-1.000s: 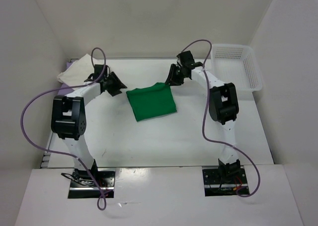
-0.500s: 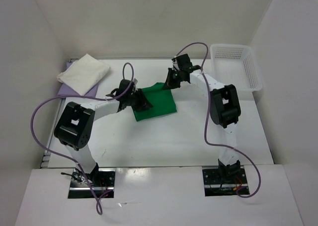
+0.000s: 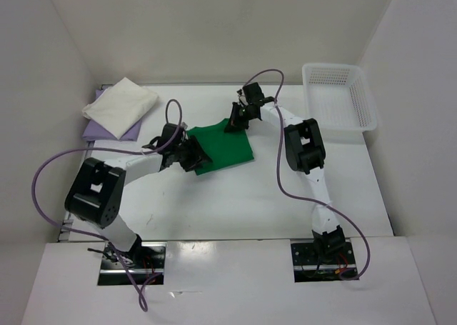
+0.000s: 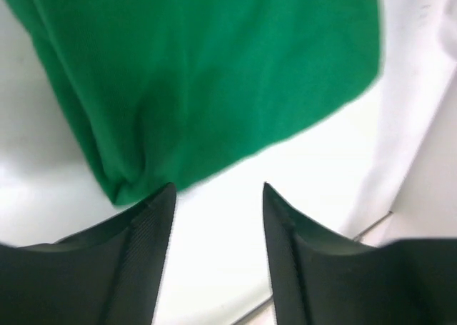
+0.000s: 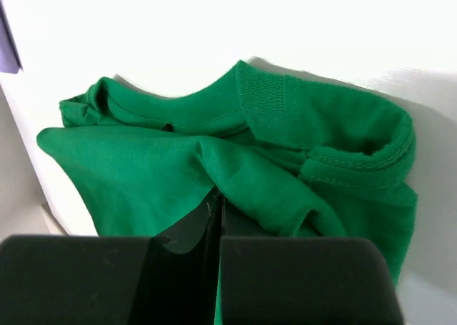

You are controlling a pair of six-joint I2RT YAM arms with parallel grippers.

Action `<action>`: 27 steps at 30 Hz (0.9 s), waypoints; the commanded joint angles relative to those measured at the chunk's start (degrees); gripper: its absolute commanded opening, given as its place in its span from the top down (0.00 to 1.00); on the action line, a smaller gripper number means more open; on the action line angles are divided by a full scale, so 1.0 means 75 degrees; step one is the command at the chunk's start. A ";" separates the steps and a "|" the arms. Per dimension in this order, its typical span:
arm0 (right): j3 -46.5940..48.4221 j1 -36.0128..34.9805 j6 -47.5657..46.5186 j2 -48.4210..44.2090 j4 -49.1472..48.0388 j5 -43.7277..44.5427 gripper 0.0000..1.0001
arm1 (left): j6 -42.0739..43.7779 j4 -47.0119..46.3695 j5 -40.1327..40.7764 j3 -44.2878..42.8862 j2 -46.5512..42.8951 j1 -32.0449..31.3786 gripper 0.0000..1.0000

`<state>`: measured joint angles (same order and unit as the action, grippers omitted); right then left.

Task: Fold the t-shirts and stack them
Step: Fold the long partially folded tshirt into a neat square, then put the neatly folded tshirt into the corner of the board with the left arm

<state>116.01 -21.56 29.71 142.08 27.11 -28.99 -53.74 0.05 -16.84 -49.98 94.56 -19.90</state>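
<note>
Both grippers work at one garment. My right end effector [image 5: 216, 205] is pressed together, pinching a raised fold of the green t-shirt [image 5: 235, 153] beside its collar, at the shirt's far edge. My left end effector [image 4: 218, 196] stands spread over bare bench [image 3: 235, 203], one fingertip just at the shirt's near left corner, gripping nothing. The shirt lies folded mid-bench. At the far left corner the cream-white t-shirt [image 3: 121, 102] rests on the lavender-purple t-shirt [image 3: 100, 131]. A white basket [image 3: 339, 96] sits at the far right corner.
</note>
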 commanded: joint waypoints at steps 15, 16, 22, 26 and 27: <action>-0.1601 0.0004 -0.0188 -0.3320 -0.0392 0.0022 0.41 | 0.0930 -0.0171 0.0019 -0.0167 0.0503 0.1482 0.27; -0.2161 0.0004 -0.0188 -0.3926 -0.0462 0.0103 0.41 | 0.0930 -0.0253 0.0019 -0.0250 0.0656 0.1482 0.27; -0.4143 0.0237 -0.0118 -0.6177 -0.0743 0.0174 0.40 | 0.0837 -0.0920 -0.0133 -0.0742 0.1850 0.1377 0.29; -0.4955 0.0401 -0.0024 -0.7247 -0.0744 0.0256 0.40 | 0.0487 -0.1552 -0.0472 -0.1268 0.2671 0.0908 0.51; -0.5211 0.0507 -0.0024 -0.7411 -0.0674 0.0256 0.40 | 0.0381 -0.1682 -0.0566 -0.1363 0.2789 0.0826 0.61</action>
<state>80.73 -19.42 29.58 89.84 23.11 -27.99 -50.52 -10.63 -20.45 -59.22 110.59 -10.92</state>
